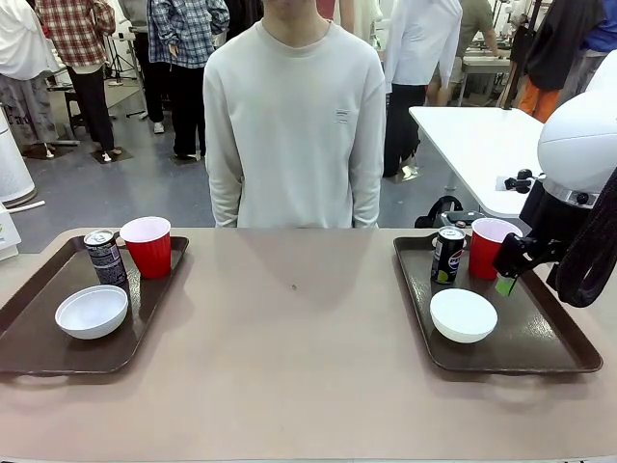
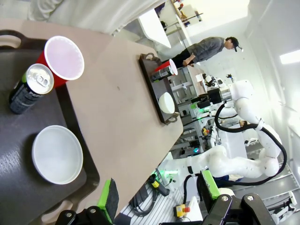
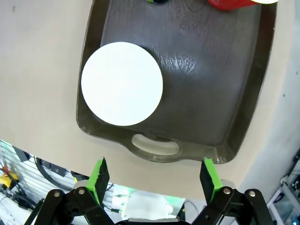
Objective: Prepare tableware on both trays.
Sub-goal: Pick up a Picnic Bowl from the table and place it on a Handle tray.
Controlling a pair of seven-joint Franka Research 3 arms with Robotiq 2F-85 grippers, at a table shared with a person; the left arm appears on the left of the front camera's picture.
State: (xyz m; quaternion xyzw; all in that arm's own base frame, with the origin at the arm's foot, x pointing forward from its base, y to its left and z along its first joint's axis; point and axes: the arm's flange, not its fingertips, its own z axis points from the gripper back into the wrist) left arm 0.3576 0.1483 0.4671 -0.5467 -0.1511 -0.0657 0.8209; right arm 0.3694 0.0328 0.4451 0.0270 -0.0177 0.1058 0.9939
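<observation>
On the tan desk (image 1: 289, 328) two brown trays sit well apart, one at each side. The left tray (image 1: 39, 352) carries a white bowl (image 1: 92, 311) near its front, a slim black can (image 1: 104, 257) behind it, and a red cup (image 1: 147, 245) just beside the can at the far edge. The right tray (image 1: 540, 347) carries another white bowl (image 1: 464, 314) toward its front, a dark Pepsi can (image 1: 447, 255) at the back, and a second red cup (image 1: 490, 246) just beside that can. A person in a pale sweater (image 1: 294, 125) stands at the far side of the desk, arms hanging down. The right claw (image 1: 511, 268) hangs above the right tray near its front handle, its green-padded fingers (image 3: 99, 176) spread wide with nothing between them. In the left wrist view the left claw (image 2: 159, 194) is also spread and empty, off the near edge of the left tray.
</observation>
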